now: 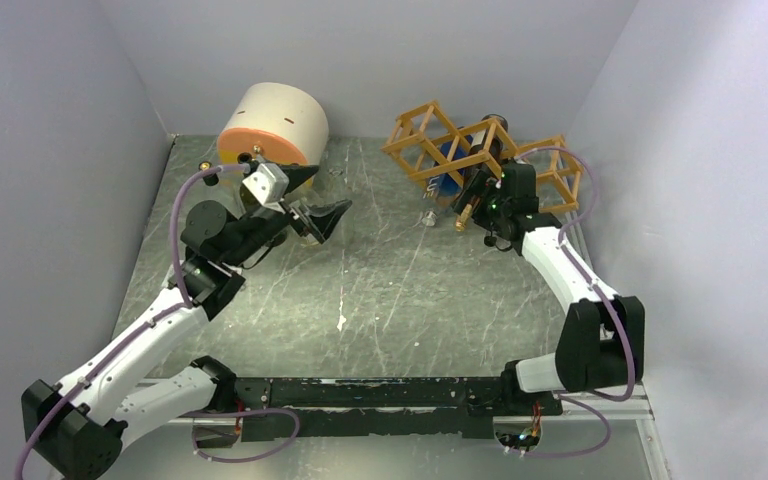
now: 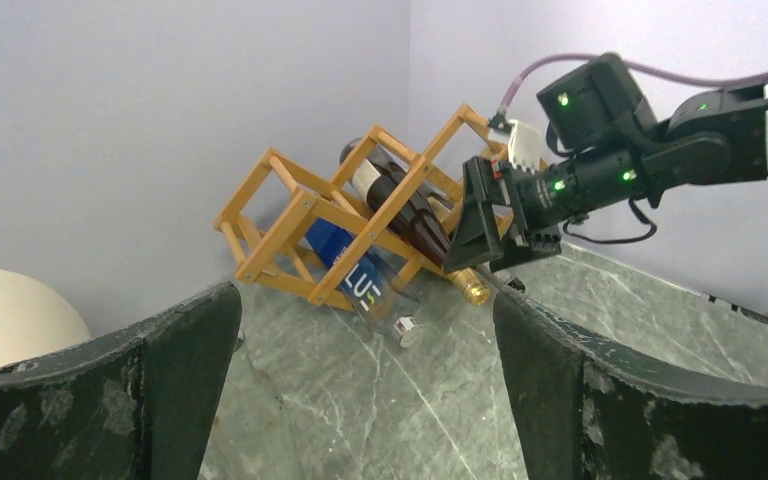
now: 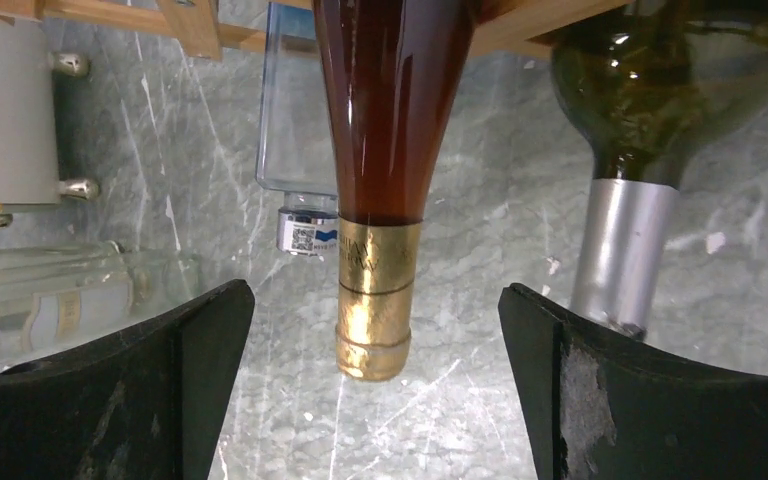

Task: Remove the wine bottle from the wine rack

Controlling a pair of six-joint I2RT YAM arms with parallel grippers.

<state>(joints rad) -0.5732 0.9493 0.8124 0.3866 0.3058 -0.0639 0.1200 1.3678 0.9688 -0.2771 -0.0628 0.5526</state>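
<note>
Both fingers of the open, empty right gripper flank the wine bottle, its neck pointing nearward out of the wine rack.

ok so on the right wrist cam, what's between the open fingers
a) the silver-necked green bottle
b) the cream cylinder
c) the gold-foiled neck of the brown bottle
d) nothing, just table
C: the brown wine bottle points its gold-foiled neck down into the gap of the right gripper, with space on both sides, while the green bottle with the silver neck lies off to one side.
</note>
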